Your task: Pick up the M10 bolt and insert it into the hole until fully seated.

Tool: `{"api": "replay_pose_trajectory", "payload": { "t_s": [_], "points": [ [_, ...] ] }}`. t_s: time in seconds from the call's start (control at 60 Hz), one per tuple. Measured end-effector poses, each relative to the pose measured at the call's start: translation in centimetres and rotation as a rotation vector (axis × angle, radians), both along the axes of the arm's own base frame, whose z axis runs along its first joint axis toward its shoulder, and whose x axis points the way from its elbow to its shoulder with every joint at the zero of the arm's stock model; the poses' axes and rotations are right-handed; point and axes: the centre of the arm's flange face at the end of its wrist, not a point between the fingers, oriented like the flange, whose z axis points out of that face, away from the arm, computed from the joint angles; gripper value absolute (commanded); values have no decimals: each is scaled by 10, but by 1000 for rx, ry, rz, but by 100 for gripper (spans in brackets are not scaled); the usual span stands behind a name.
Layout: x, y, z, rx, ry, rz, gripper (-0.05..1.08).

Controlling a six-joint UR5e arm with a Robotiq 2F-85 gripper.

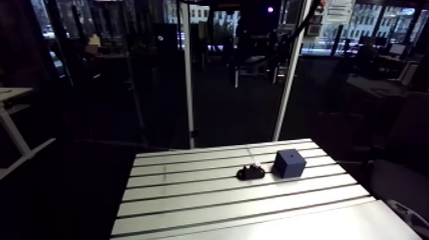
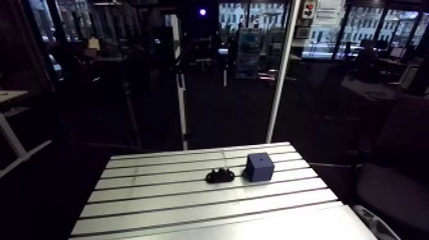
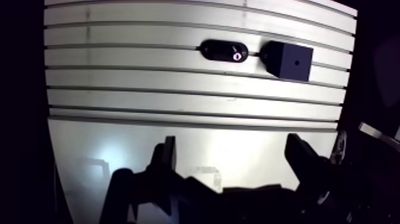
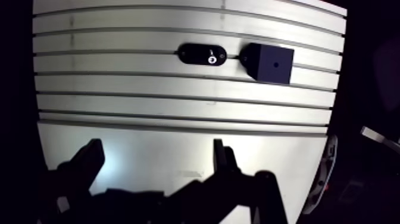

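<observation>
Dark blue is the block [image 3: 289, 60] you see well ahead of your gripper [image 3: 232, 149], with a small hole [image 3: 294, 61] in its top. Just beside it lies a black oval holder [image 3: 223, 50], and the shiny bolt [image 3: 237, 56] sits in the end nearest the block. Both rest on the grooved metal table [image 3: 178, 89]. Your gripper's two fingers are spread wide with nothing between them

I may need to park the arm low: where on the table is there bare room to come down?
Bare: the broad table strip between the open fingers and the black holder, plus the stretch beside the holder on the side away from the blue cube. Crowded: only the narrow gap between holder and cube, side by side in one row.
</observation>
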Motion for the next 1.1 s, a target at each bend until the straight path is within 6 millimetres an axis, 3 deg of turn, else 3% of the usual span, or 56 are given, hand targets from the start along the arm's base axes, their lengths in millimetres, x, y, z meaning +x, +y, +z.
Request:
{"api": "replay_pose_trajectory", "payload": {
  "t_s": [0.65, 1.1],
  "points": [
    [-16, 63, -96, -32, -14, -64, 1],
    [-31, 82, -144, -61, -37, -82, 1]
  ]
}}
